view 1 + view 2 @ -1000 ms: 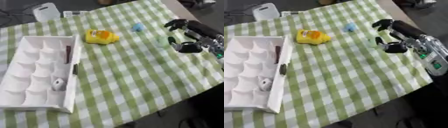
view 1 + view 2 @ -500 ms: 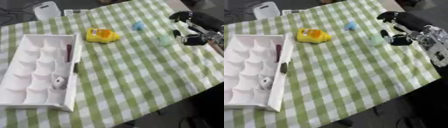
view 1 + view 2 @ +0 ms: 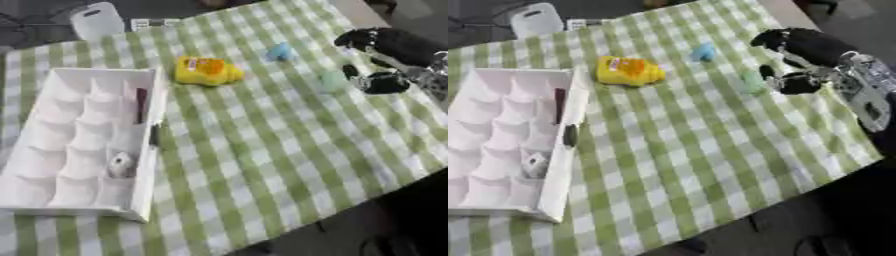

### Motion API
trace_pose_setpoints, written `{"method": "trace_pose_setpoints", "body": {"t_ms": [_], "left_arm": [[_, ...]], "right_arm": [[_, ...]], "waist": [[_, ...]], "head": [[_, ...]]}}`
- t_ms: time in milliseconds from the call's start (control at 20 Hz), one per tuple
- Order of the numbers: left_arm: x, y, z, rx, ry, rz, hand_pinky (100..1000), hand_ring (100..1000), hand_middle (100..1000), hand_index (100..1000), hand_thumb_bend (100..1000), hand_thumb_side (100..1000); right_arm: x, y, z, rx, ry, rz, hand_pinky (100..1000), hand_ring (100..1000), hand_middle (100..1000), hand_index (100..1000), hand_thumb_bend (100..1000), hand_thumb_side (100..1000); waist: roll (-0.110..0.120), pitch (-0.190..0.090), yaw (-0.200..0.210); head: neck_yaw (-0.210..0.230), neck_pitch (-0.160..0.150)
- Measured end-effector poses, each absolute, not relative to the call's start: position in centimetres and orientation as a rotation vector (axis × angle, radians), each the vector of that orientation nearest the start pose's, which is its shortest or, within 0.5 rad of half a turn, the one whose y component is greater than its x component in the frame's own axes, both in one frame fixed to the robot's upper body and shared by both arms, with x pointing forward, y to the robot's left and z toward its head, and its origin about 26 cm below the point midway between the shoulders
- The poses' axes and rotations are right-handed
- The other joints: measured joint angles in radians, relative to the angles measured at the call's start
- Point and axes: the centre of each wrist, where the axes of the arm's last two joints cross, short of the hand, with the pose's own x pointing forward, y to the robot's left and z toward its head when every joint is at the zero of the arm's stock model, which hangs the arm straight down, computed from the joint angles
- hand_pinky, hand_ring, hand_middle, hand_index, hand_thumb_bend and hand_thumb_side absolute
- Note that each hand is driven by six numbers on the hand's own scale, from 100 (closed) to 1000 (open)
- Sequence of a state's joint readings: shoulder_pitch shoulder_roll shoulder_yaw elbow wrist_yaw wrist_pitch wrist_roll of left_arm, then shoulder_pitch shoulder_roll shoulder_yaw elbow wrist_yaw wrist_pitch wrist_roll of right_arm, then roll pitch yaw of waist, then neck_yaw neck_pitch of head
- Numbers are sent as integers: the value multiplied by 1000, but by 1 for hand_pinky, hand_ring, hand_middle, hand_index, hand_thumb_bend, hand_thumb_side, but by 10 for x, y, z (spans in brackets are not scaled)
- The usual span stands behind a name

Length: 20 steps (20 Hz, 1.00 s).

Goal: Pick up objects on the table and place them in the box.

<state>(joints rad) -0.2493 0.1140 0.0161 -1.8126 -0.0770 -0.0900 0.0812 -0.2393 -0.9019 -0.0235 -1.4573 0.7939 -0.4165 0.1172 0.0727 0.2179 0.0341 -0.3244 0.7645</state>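
I see the white box (image 3: 61,150) at far left on the green-check cloth (image 3: 262,150), w/ a dark stick (image 3: 141,105) and a small grey bit (image 3: 120,164) in its compartments. Yellow toy (image 3: 206,71) just right of the box's top corner, small blue obj (image 3: 279,51) further right. Pale green obj (image 3: 752,81) lies just left of my right hand (image 3: 798,65), near the fingertips, contact unclear. Fingers curled, holding nothing I can see.

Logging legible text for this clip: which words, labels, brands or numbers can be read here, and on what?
None can be read.
Yellow bottle: orange label patch, too blurred.
White card at the table's far edge: dark marks, too blurred.
Right robot hand's forearm: dark markings, unreadable.
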Motion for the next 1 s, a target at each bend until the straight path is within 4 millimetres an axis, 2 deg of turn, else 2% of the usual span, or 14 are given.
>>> {"method": "trace_pose_setpoints", "body": {"t_ms": [1000], "left_arm": [[321,237,129,133,-2157,-130,749,665,946,860,153,946]], "right_arm": [[324,-475,149,-1196,-1241,1603,893,807,836,956,108,223]], "waist": [[0,1,28]], "head": [[-10,0]]}}
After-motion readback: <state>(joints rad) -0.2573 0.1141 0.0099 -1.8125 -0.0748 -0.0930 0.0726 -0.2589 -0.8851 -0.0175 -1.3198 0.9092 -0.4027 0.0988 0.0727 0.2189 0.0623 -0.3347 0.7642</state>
